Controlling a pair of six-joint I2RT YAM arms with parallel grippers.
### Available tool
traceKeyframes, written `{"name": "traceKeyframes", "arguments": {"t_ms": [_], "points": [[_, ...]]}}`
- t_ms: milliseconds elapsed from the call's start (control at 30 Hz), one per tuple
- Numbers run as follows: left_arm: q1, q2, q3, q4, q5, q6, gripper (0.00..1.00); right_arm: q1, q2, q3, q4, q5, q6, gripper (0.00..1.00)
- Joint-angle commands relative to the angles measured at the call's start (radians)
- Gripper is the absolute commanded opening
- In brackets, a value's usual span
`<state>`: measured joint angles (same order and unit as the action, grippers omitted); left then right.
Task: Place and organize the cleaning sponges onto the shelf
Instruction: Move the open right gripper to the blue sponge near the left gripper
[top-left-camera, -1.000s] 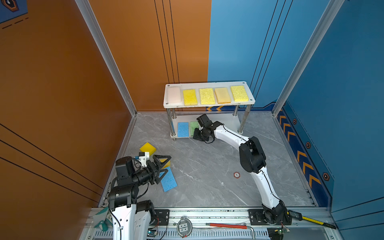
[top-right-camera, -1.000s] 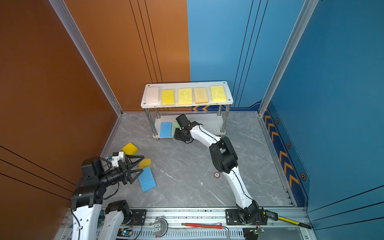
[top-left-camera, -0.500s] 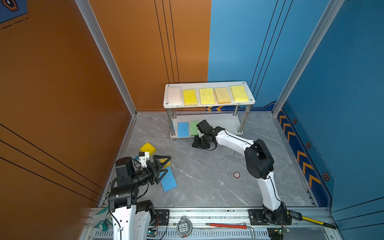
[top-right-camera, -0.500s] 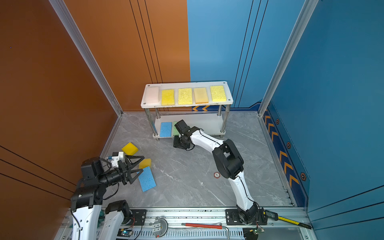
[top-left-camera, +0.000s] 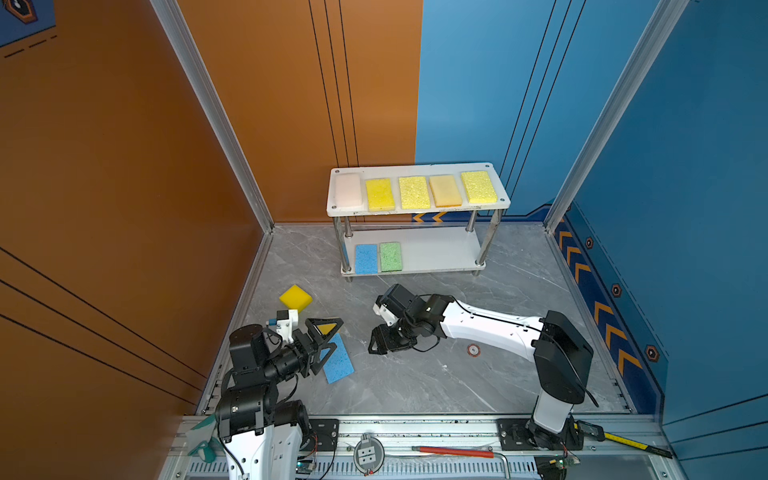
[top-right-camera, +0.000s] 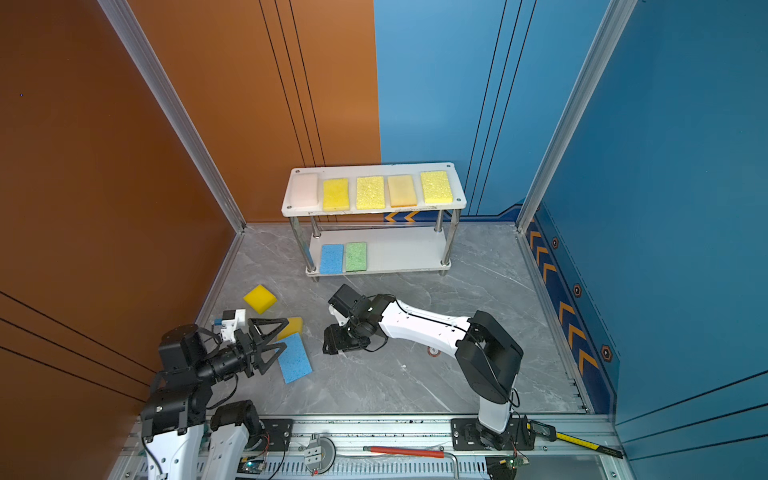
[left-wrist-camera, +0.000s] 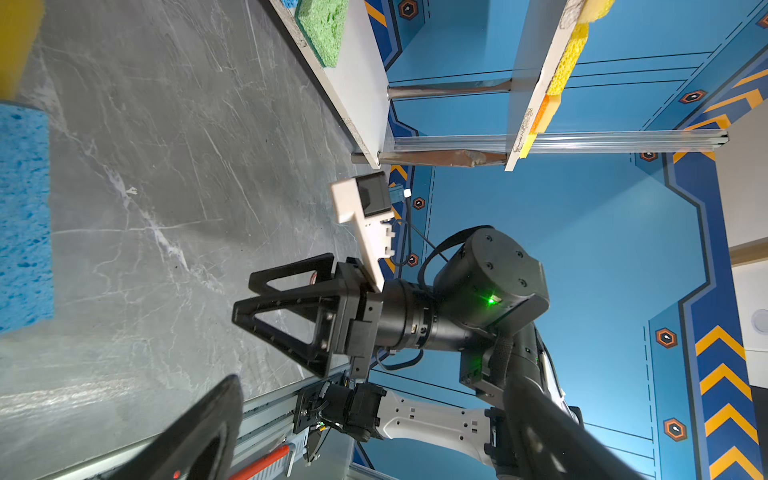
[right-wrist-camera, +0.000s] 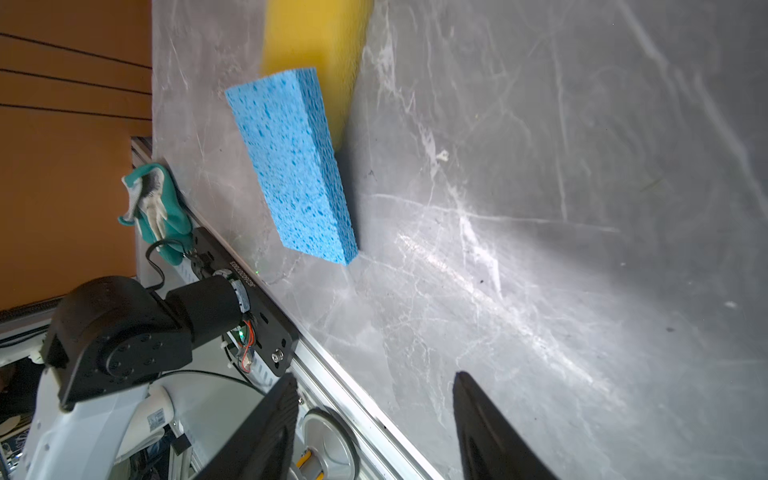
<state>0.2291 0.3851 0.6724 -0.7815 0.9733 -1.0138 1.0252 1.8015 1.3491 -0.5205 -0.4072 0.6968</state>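
Observation:
The shelf (top-left-camera: 440, 253) stands at the back. Its top board carries a pale pinkish sponge (top-left-camera: 348, 190) and several yellow sponges (top-left-camera: 414, 192) in a row. On the lower board a blue sponge (top-left-camera: 366, 258) and a green sponge (top-left-camera: 390, 257) lie side by side. On the floor lie a yellow sponge (top-left-camera: 295, 297), a yellow-orange one (top-left-camera: 326, 328) and a blue one (top-left-camera: 338, 360). My left gripper (top-left-camera: 337, 333) hovers open over the last two. My right gripper (top-left-camera: 372, 345) is open and empty, low over the floor right of them, facing the blue sponge (right-wrist-camera: 291, 166).
A green-and-white glove (right-wrist-camera: 153, 208) lies by the front rail at the left. A red-handled tool (top-left-camera: 453, 451) and a yellow-handled tool (top-left-camera: 636, 444) rest on the rail. Orange and blue walls close in the floor on three sides.
My right gripper has drawn back from the shelf's lower board toward the front left, and its jaws have widened. The green sponge stays on that board. The left arm has not moved.

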Motion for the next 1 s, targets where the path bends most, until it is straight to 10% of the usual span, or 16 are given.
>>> {"name": "traceKeyframes", "arguments": {"t_ms": [0,967], "points": [[0.009,-0.018,0.004,-0.041,-0.004,0.0,0.98,0.04,0.019,0.009,0.027,0.028,0.011,0.63],[0.01,-0.056,0.079,-0.175,-0.04,0.037,0.98,0.084,0.418,0.365,0.03,0.007,-0.06,0.63]]}}
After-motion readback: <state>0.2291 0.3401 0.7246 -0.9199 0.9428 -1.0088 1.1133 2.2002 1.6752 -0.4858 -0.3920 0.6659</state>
